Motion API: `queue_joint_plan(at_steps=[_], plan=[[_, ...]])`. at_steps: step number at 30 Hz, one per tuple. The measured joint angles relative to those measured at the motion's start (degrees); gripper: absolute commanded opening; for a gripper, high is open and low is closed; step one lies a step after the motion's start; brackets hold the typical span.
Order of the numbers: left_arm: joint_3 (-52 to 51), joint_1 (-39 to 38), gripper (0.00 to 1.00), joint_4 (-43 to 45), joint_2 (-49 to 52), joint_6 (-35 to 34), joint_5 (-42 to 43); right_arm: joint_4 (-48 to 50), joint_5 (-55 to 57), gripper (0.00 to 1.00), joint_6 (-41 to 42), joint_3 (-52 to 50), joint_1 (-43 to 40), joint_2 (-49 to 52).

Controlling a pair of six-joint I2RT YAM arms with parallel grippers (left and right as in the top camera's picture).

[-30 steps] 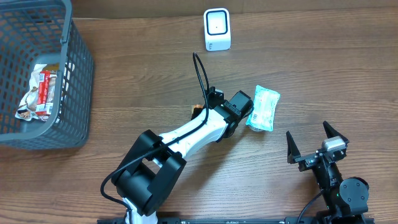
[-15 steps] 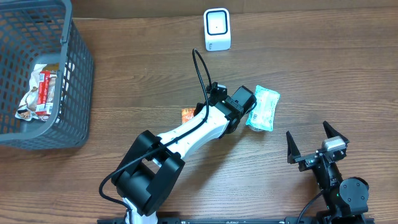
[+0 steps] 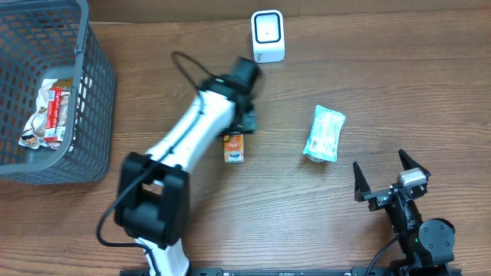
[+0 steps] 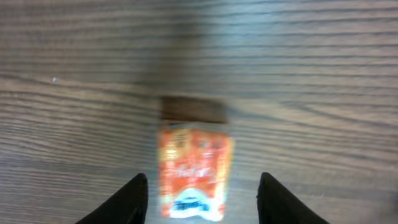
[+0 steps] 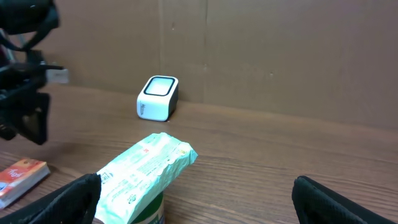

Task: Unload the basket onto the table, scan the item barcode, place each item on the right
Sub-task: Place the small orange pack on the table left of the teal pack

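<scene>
L end effector [image 4: 202, 178] hung open over the worktop [image 3: 399, 84], fingers [image 4: 134, 200] spread, gripping nothing. Orange packet [image 3: 234, 147] lay flat on the worktop. In the wrist view it sat between the fingertips and was narrower than the gap; img blurred, print not legible. In the overhead view it lay just beside the L arm's tip, well apart from the white scanner [image 3: 268, 36] at the far edge. Teal pouch [image 3: 324, 133] lay to the R, apart from the packet. R end effector [image 3: 382, 176] sat near the front edge, jaws wide, empty. Grey basket [image 3: 92, 100] at far L held wrapped items [image 3: 46, 115].
</scene>
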Motion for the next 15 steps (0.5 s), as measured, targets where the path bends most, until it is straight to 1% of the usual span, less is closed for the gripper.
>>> queue_joint_plan(at_steps=[3,6,9,11,15], plan=[[-0.4,5.9,0.41,-1.2,0.0,4.2,6.2,0.0,0.0,1.00,0.0,0.0,0.0,0.0],[-2.1,9.3,0.34,-1.1,0.0,7.2,9.0,0.0,0.0,1.00,0.0,0.0,0.0,0.0],[-5.3,10.0,0.31,0.9,-0.1,9.7,11.6,0.0,0.0,1.00,0.0,0.0,0.0,0.0],[-9.1,9.8,0.31,4.0,-0.1,12.1,15.0,0.0,0.0,1.00,0.0,0.0,0.0,0.0],[-13.6,9.9,0.32,8.4,-0.1,14.1,19.1,0.0,0.0,1.00,0.0,0.0,0.0,0.0]])
